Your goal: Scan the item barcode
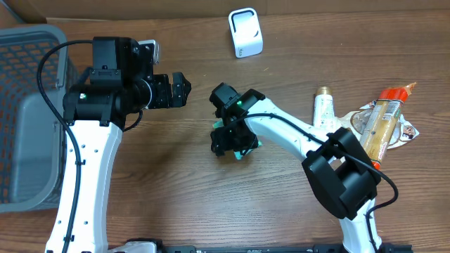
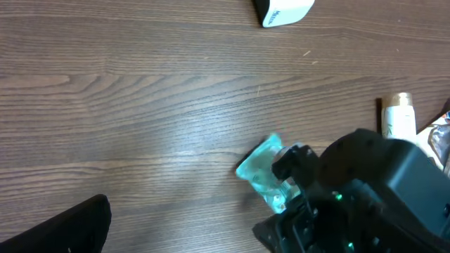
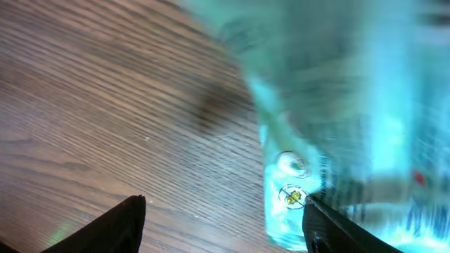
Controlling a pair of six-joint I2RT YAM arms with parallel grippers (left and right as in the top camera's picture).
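The item, a teal translucent packet [image 1: 241, 154], lies on the wooden table under my right gripper [image 1: 230, 144]. In the left wrist view the packet [image 2: 260, 167] sticks out to the left of the right arm's black wrist. Close up, the packet [image 3: 330, 105] fills the upper right of the right wrist view. There my right gripper [image 3: 221, 207] is open, with the packet's edge against its right finger and bare wood across the rest of the gap. My left gripper [image 1: 181, 89] hovers open to the left of the packet, holding nothing. Only one of its fingers [image 2: 67, 225] shows in its own view.
A white boxy device [image 1: 245, 33] stands at the back centre. A grey basket [image 1: 28, 112] fills the left side. At the right lie a small white bottle [image 1: 323, 109] and an orange-capped bottle [image 1: 383, 123] on a wrapper.
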